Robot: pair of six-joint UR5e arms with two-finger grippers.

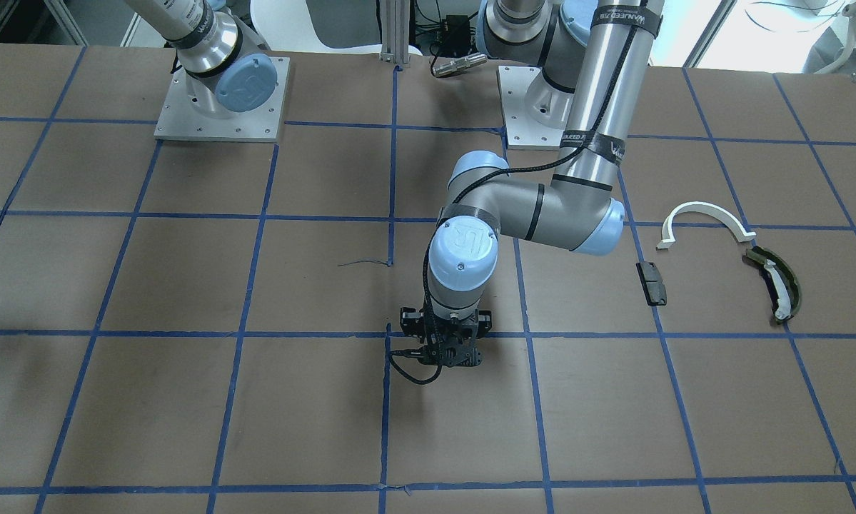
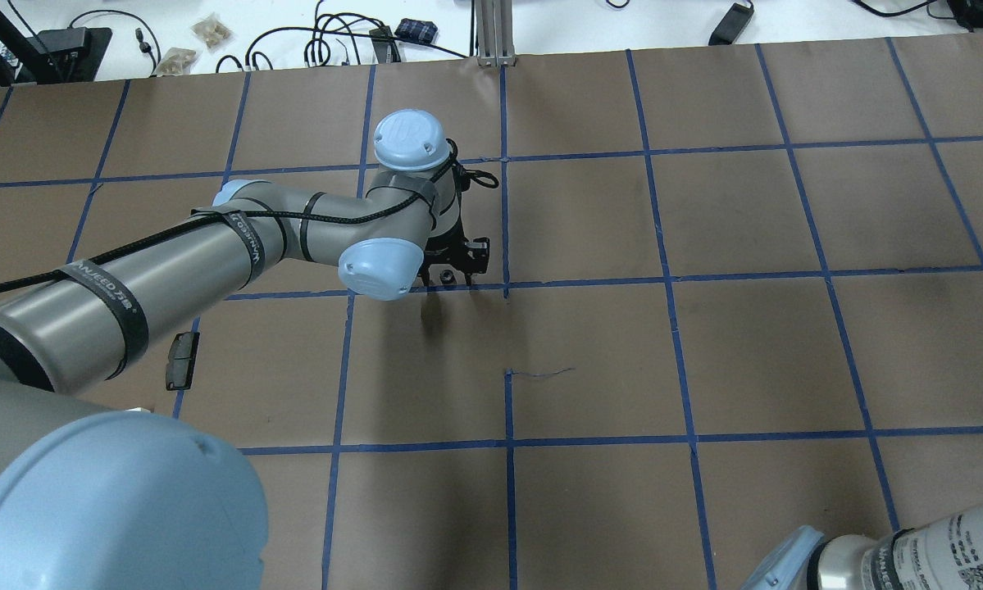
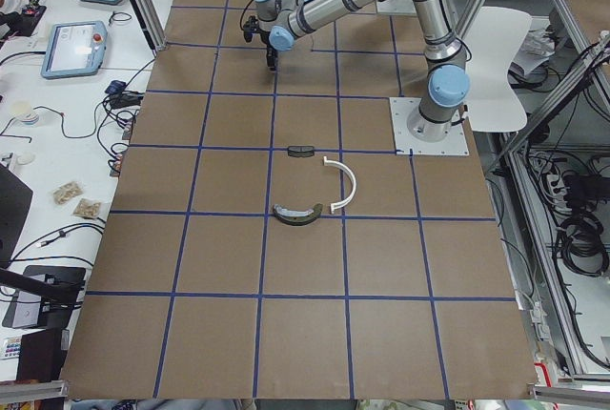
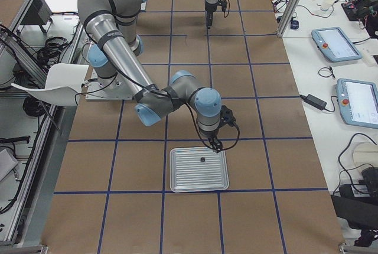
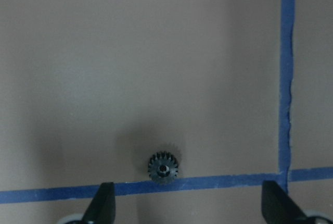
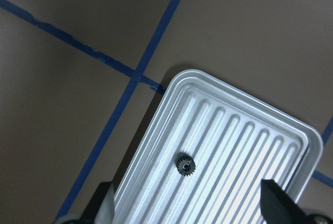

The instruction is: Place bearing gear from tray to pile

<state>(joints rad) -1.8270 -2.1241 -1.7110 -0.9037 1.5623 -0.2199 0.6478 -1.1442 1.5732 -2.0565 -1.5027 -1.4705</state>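
Note:
A small dark bearing gear (image 6: 183,167) lies in the ribbed silver tray (image 6: 234,140), also seen in the exterior right view (image 4: 199,171). My right gripper (image 6: 184,195) hangs open over the tray's far edge (image 4: 216,146), above that gear. A second small gear (image 5: 163,168) lies on the brown table at a blue tape line. My left gripper (image 5: 187,195) is open and low over it, near the table's middle (image 1: 445,353). The pile lies apart: a white half-ring arc (image 1: 706,218), an olive-green curved piece (image 1: 777,285) and a dark grey block (image 1: 651,283).
The table is brown paper with a blue tape grid (image 1: 392,214). Both arm bases (image 1: 220,100) stand at the robot's edge. The left arm's long forearm (image 2: 171,270) reaches across, clear of the grey block (image 2: 182,360). Cables and tablets lie on the side bench (image 4: 354,100).

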